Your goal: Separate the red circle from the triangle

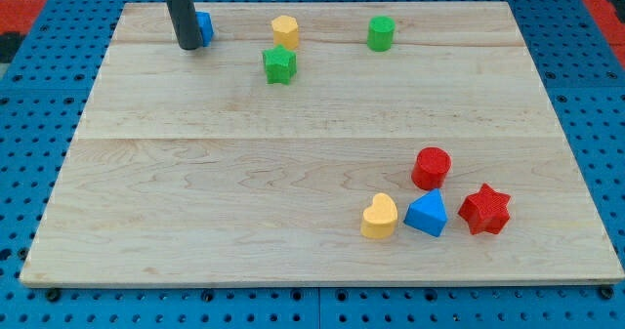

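Observation:
The red circle (431, 167) sits at the view's lower right and touches the blue triangle (427, 214) just below it. A red star (484, 210) lies right of the triangle and a yellow heart (379, 217) left of it. My tip (188, 46) is at the view's top left, far from that cluster, right beside a blue block (204, 26) that the rod partly hides.
A yellow hexagonal block (285, 30), a green star (279, 64) and a green cylinder-like block (381, 33) stand along the view's top. The wooden board (195, 212) lies on a blue pegboard surface.

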You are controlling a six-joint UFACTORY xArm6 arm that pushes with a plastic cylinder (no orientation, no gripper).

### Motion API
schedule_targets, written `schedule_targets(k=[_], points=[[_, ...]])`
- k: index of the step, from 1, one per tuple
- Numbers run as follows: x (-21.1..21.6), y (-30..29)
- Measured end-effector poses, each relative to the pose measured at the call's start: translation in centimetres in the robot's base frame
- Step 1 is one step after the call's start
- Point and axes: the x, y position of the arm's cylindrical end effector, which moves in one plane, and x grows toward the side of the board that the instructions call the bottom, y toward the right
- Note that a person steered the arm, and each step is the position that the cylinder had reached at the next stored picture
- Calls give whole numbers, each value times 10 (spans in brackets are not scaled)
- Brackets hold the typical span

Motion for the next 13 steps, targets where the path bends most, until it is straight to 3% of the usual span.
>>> schedule_targets(k=[1,2,4,5,7,9,13], points=[[48,12],[116,68],[172,306],[196,386],[216,270],[264,229],[166,176]])
